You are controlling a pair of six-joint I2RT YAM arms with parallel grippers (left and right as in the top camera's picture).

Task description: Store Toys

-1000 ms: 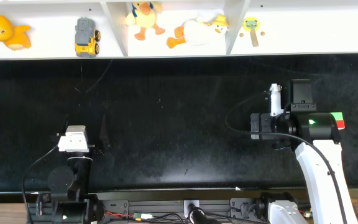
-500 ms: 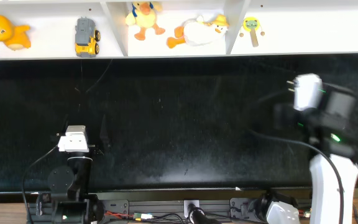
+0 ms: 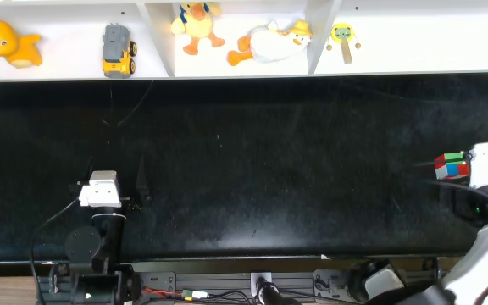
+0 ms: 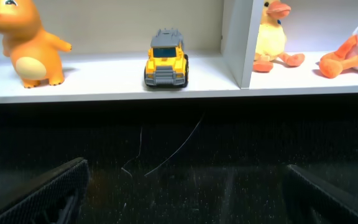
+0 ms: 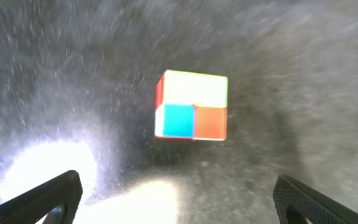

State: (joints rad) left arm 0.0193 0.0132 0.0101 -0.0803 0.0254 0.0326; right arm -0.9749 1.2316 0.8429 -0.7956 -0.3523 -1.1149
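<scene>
I am seeing both sets of jaws standing wide apart with nothing in them: the right gripper (image 5: 176, 179) is hanging over the colour cube (image 5: 191, 106), and the left gripper (image 4: 185, 167) is holding still well above the table at its own side, facing the shelf. The black table mat (image 3: 252, 169) is taking up most of the workspace, and the white shelf (image 3: 413, 42) is running along its far edge, split by upright dividers into bays. I am reading the right jaws as spread on purpose, so that they can drop on either side of the cube, which is lying flat on the mat near the table's right edge (image 3: 452, 166), well apart from the shelf. The bays are holding stored toys: a white duck plush (image 3: 269, 44) lying on its side, a yellow duck plush (image 3: 197, 25) just beside it, an orange figure (image 3: 8, 42) at the far left, a yellow truck (image 3: 118, 49) near it, and a small green rattle (image 3: 343, 38) close to a divider in the right bay. I am judging that bay the nearest home for the cube; the divider and the rattle are what I am minding on the way in.
</scene>
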